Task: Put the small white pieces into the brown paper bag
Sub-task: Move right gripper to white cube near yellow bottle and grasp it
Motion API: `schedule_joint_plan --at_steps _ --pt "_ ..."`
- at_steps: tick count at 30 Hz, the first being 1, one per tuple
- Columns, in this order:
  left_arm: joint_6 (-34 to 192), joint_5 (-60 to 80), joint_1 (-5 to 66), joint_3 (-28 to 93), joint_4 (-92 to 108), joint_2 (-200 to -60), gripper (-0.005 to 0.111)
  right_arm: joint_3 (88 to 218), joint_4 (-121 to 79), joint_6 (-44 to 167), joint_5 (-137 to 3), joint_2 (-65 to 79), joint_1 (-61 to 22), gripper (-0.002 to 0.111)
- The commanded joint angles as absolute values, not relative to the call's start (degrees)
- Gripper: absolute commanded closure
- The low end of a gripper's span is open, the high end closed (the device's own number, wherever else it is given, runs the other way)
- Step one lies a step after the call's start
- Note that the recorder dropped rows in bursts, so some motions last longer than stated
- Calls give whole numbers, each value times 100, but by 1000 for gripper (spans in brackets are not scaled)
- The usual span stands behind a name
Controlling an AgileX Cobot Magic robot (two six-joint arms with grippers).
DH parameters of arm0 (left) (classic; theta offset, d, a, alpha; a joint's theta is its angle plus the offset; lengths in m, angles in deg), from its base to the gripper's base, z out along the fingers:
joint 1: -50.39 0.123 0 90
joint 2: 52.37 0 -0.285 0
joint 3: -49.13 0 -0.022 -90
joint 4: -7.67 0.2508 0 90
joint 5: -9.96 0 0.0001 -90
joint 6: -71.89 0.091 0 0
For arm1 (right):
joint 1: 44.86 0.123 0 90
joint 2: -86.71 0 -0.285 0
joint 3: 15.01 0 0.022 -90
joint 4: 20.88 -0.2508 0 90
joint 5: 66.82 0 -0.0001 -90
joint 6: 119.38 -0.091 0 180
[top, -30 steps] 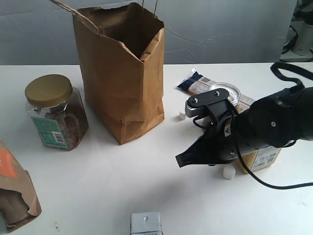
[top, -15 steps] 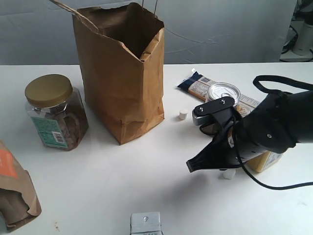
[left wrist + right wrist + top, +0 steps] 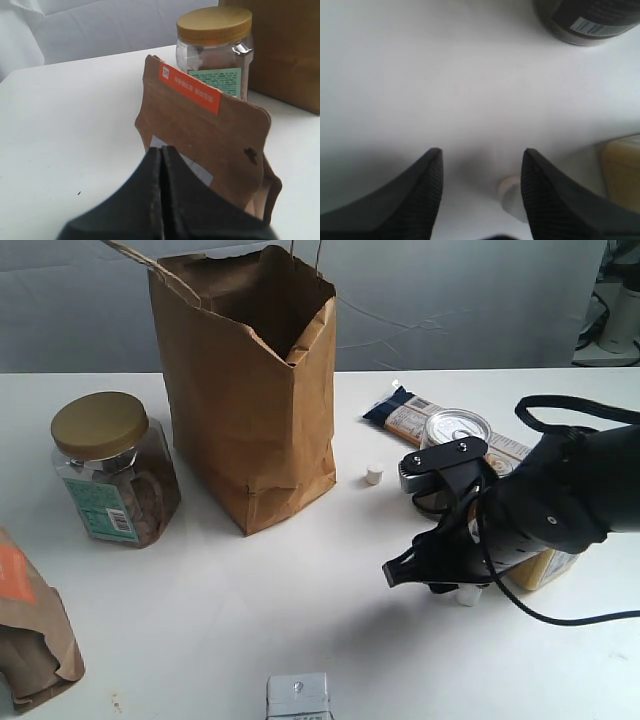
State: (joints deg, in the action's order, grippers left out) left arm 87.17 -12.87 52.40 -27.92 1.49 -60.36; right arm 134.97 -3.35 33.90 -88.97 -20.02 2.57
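Lowered closer to the table (image 3: 250,620) than a second before, the right gripper (image 3: 481,152) was held over one of the small white pieces (image 3: 512,194).

Its jaws were about half open, nothing was gripped, and that piece lay between the fingers beside the yellow box (image 3: 622,172). A second piece (image 3: 373,475) was seen near the upright, open brown paper bag (image 3: 250,390). The left gripper (image 3: 161,150) was pressed together, empty.

Exterior overlooks the table (image 3: 250,620); left wrist, low, shares the jar (image 3: 215,55) — right, close, perhaps a white piece (image 3: 511,194).
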Motion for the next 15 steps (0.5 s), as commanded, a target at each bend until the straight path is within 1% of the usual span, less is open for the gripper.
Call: schedule_joint_plan --at_steps 1,6,15 --pt "8705 -1250 5220 -2808 98 -6016 107 13488 377 2749 -9197 -1999 228 62" --pt "8705 -1250 5220 -2808 98 -6016 107 13488 589 2557 -9454 -1999 228 62" --pt "8705 -1250 5220 -2808 98 -6016 107 13488 499 2557 -9467 -1999 228 62"
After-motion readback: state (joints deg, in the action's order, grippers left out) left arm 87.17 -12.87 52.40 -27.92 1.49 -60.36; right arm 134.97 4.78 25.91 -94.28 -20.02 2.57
